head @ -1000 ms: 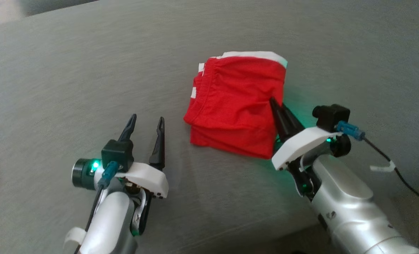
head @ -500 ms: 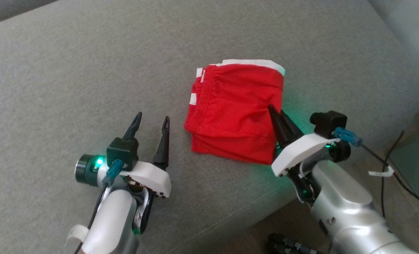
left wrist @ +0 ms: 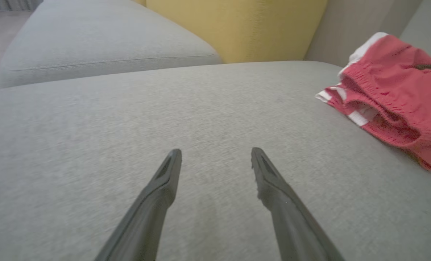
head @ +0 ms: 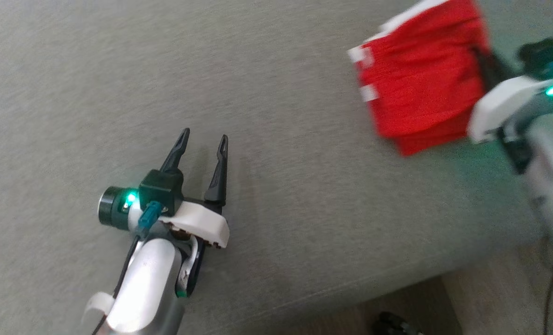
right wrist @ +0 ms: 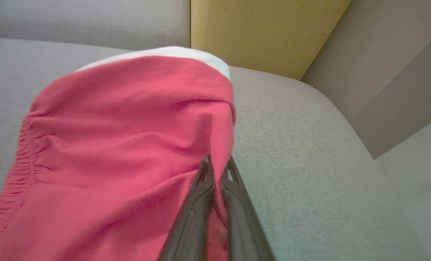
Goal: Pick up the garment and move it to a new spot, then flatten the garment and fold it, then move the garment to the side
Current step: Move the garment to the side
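Observation:
The garment (head: 420,79) is a folded red bundle with white edges at the top right of the head view, on the grey sofa seat (head: 281,139). My right gripper (head: 485,58) is shut on the garment's right edge. In the right wrist view that right gripper (right wrist: 217,161) has its fingers pressed together on the red cloth (right wrist: 128,145), which bunches toward the tips. My left gripper (head: 204,136) is open over bare cushion at the lower left, well apart from the garment. The left wrist view shows this left gripper (left wrist: 216,151) holding nothing, with the garment (left wrist: 389,105) off to its right.
A yellow back cushion (left wrist: 237,29) stands behind the seat, with another grey cushion (left wrist: 103,47) beside it. The sofa's front edge (head: 397,279) runs across the lower right, with floor below it. A dark wheeled part (head: 390,323) and a cable (head: 548,298) lie there.
The right gripper has carried the garment to the right and farther away from the left gripper. The head view has shifted too. The left gripper stays open in place.

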